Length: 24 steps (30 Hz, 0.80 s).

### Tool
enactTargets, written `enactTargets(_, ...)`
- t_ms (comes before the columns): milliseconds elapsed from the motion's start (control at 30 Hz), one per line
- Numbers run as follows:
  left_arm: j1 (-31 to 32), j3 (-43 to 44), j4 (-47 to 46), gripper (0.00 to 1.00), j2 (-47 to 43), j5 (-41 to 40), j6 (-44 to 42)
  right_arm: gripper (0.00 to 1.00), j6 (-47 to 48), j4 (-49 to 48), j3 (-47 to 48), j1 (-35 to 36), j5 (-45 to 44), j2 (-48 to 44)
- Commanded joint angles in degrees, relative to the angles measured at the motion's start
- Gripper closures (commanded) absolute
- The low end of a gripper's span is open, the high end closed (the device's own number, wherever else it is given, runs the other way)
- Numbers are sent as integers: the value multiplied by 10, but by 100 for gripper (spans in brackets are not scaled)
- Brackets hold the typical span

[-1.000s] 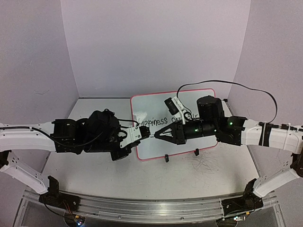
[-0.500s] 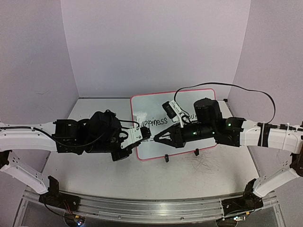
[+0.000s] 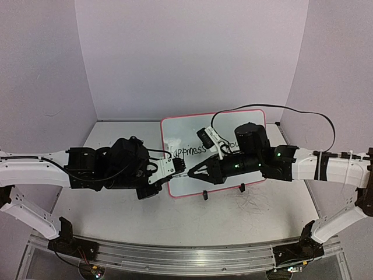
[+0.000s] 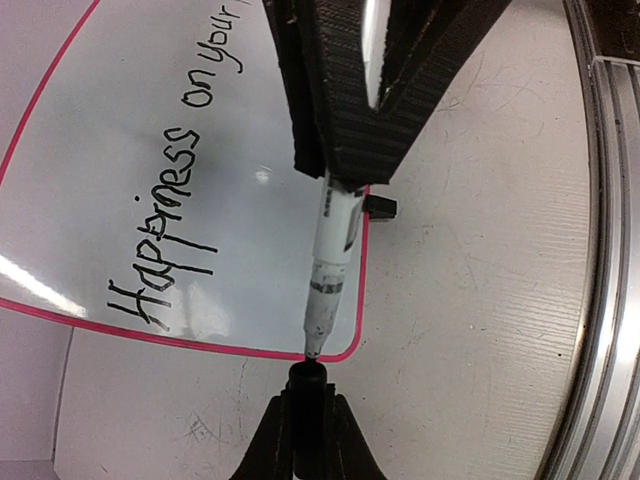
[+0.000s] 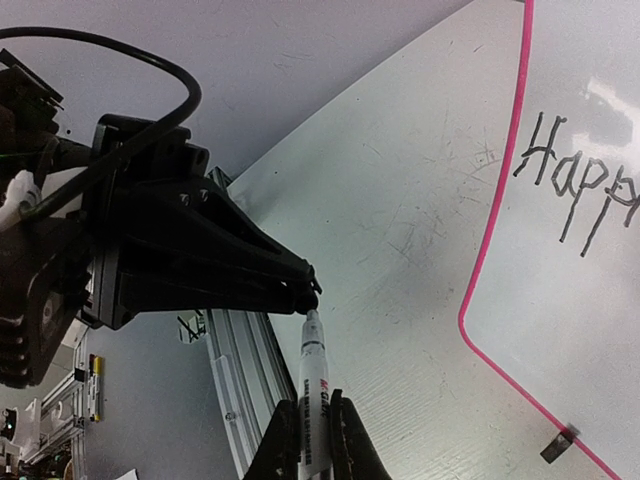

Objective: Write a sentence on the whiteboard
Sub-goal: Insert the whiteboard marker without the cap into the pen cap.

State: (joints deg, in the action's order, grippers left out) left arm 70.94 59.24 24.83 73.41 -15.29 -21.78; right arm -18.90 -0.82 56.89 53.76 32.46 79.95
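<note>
The whiteboard (image 3: pixel 180 131) lies mid-table, red-rimmed; it also shows in the left wrist view (image 4: pixel 110 110) and the right wrist view (image 5: pixel 570 330). The sentence (image 4: pixel 170 200) reads "Happiness on your"; its start shows in the right wrist view (image 5: pixel 575 185) and it shows small from above (image 3: pixel 189 151). My right gripper (image 5: pixel 313 402) is shut on a white marker (image 5: pixel 312 370). My left gripper (image 4: pixel 308 400) is shut on the black marker cap (image 4: pixel 307 378). The two grippers meet tip to tip over the board's near left corner (image 3: pixel 186 168). The marker's tip touches the cap's mouth.
Two black clip feet (image 3: pixel 205 195) (image 3: pixel 242 188) sit at the board's near edge. Faint grey scribbles (image 3: pixel 250 201) mark the tabletop to the right. A metal rail (image 3: pixel 186 256) runs along the near edge. Purple walls close the back and sides.
My right gripper has moved left with the marker, closing the gap to my left gripper. The marker tip now meets the cap. The left arm has barely moved.
</note>
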Motion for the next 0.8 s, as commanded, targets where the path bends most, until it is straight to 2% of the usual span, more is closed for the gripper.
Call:
enactTargets(0, 9, 36, -19, 100, -1, 3, -14, 100, 9, -14, 32, 6, 3, 19)
enactTargets(267, 13, 48, -18, 100, 4, 6, -32, 100, 12, -8, 47, 7, 19, 34)
enactTargets(400, 17, 60, -19, 100, 10, -3, -37, 100, 11, -7, 56, 7, 60, 68)
enactTargets(600, 62, 83, -43, 100, 12, -34, -70, 100, 8, -5, 92, 10, 130, 130)
enactTargets(767, 92, 96, -62, 100, 16, -43, -81, 100, -16, -27, 128, 55, 130, 175)
